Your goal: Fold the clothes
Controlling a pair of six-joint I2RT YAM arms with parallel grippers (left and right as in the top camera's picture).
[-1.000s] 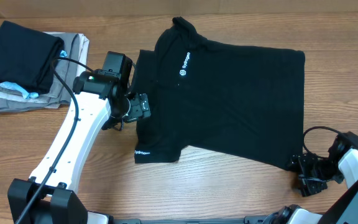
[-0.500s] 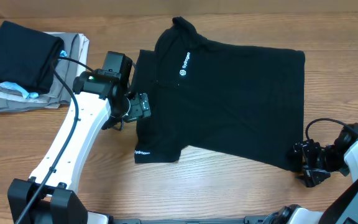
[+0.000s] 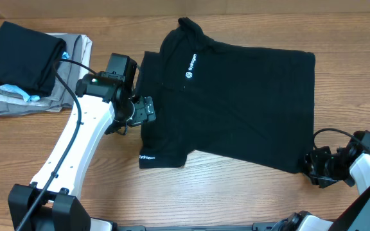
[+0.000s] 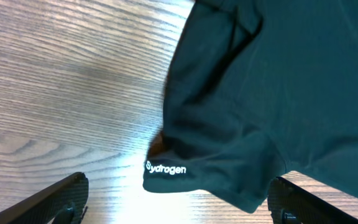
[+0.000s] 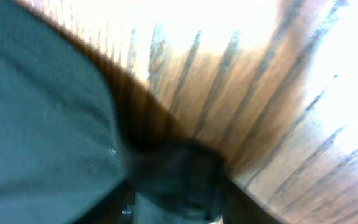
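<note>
The black shirt (image 3: 236, 102) lies spread flat on the wooden table, collar at the top left and the white logo (image 3: 190, 68) on the chest. My left gripper (image 3: 144, 109) hovers over the shirt's left edge, above the sleeve. In the left wrist view its jaws (image 4: 179, 205) are wide open and empty, and the sleeve hem with white lettering (image 4: 166, 169) lies between them. My right gripper (image 3: 315, 168) is at the shirt's bottom right corner. The right wrist view is blurred, and the jaws (image 5: 176, 199) are still closing on a bunched bit of shirt hem (image 5: 42, 112).
A pile of folded clothes (image 3: 24, 58), black on top of grey with light-blue bits, sits at the table's far left corner. Bare wood (image 3: 223, 192) runs along the front edge below the shirt. A black cable (image 3: 329, 135) loops over the right gripper.
The right gripper shifted a little toward the table's far side, onto the shirt's bottom right corner. The left arm and the shirt have not moved.
</note>
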